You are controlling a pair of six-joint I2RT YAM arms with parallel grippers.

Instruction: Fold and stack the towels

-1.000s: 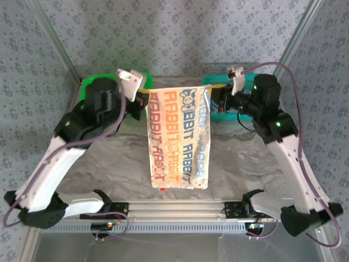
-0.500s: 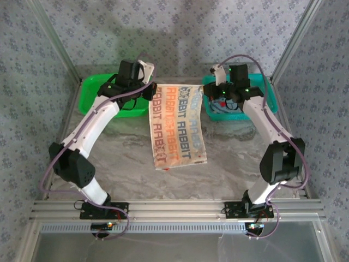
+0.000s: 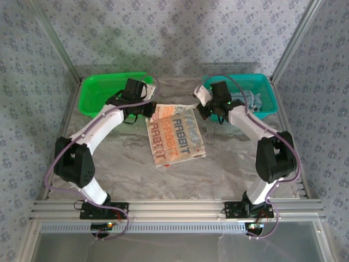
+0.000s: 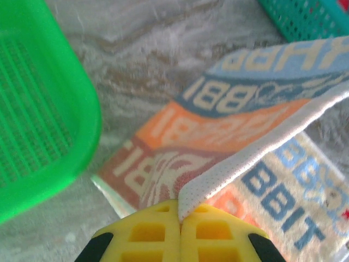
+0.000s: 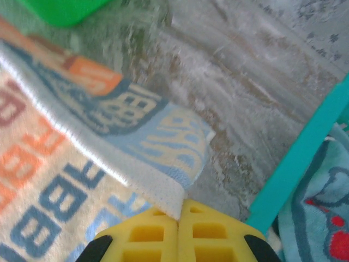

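Observation:
The striped towel (image 3: 173, 136) with block letters lies mostly flat on the table's middle, its far edge lifted and doubled over. My left gripper (image 3: 148, 109) is shut on its far left corner; in the left wrist view the yellow fingers (image 4: 180, 218) pinch the white edge of the towel (image 4: 245, 153). My right gripper (image 3: 200, 108) is shut on the far right corner, the towel (image 5: 82, 164) running off between its pads (image 5: 179, 214). A light blue towel with a cartoon face (image 5: 322, 202) lies in the teal basket (image 3: 260, 95).
The green basket (image 3: 98, 93) stands at the back left, close to my left arm. The teal basket's rim (image 5: 305, 147) runs just right of my right gripper. Bare marbled table (image 3: 229, 174) lies in front of the towel and to both sides.
Both grippers have come down and forward with the striped towel, which hung high a second ago. Its lower part now rests on the table and the top edge folds over it.

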